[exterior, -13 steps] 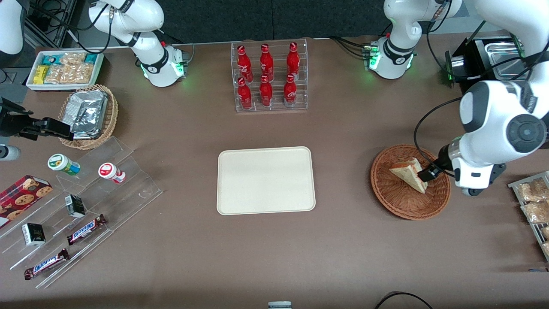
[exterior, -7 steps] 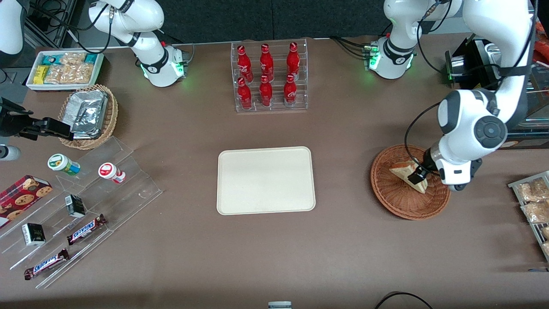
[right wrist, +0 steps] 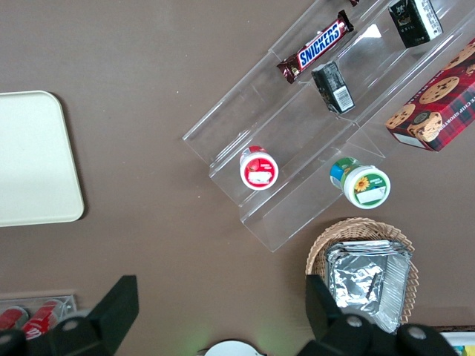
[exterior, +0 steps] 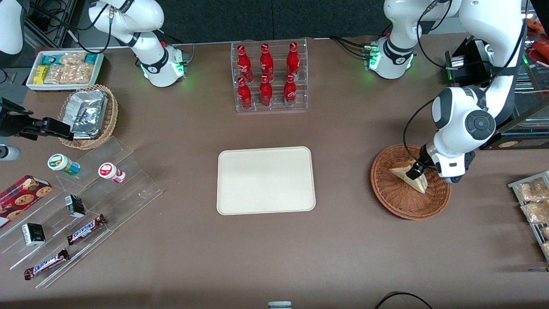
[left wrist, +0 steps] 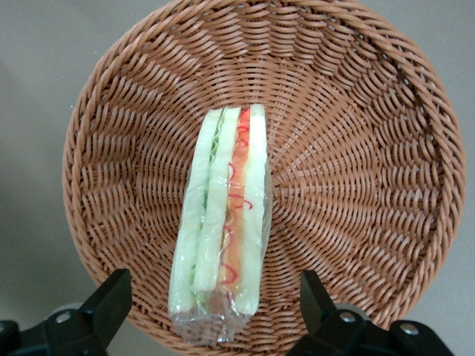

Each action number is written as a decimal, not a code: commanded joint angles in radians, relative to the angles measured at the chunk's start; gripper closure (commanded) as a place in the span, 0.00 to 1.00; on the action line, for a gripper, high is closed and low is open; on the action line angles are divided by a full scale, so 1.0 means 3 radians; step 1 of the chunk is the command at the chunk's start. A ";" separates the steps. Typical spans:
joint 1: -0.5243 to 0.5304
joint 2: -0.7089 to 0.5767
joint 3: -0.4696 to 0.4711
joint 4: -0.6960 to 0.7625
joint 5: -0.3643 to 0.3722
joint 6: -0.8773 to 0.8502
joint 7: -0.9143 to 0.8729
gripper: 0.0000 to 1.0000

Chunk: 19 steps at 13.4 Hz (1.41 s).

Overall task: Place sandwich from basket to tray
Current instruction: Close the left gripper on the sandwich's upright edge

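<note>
The sandwich [exterior: 399, 172] is a plastic-wrapped wedge of pale bread with orange and green filling, lying in the round reddish-brown wicker basket [exterior: 399, 204] toward the working arm's end of the table. My left gripper [exterior: 415, 171] hangs over the sandwich, open. In the left wrist view the sandwich [left wrist: 223, 215] lies lengthwise in the basket [left wrist: 356, 185], and the gripper [left wrist: 213, 297] straddles its wrapped end, with the dark fingers [left wrist: 111, 304] standing apart from it on both sides. The cream tray [exterior: 266, 180] lies flat at mid-table with nothing on it; its corner [right wrist: 30, 156] also shows in the right wrist view.
A clear rack of red bottles [exterior: 270, 77] stands farther from the camera than the tray. Toward the parked arm's end are a tan basket of foil packets [exterior: 88, 116], a white snack box [exterior: 64, 71] and acrylic steps with snacks [exterior: 85, 201]. A rack of packets [exterior: 532, 206] lies beside the basket.
The left arm has come down over the basket, lowering the open gripper towards the sandwich's outer end. The sandwich has not moved.
</note>
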 commanded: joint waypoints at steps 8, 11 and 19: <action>-0.0009 0.0122 -0.0008 -0.0132 0.0036 0.0364 -0.0183 0.01; -0.0009 0.0142 -0.0008 -0.0122 0.0036 0.0364 -0.0290 0.80; -0.0029 0.0056 -0.0018 0.0026 0.0036 0.0115 -0.0276 1.00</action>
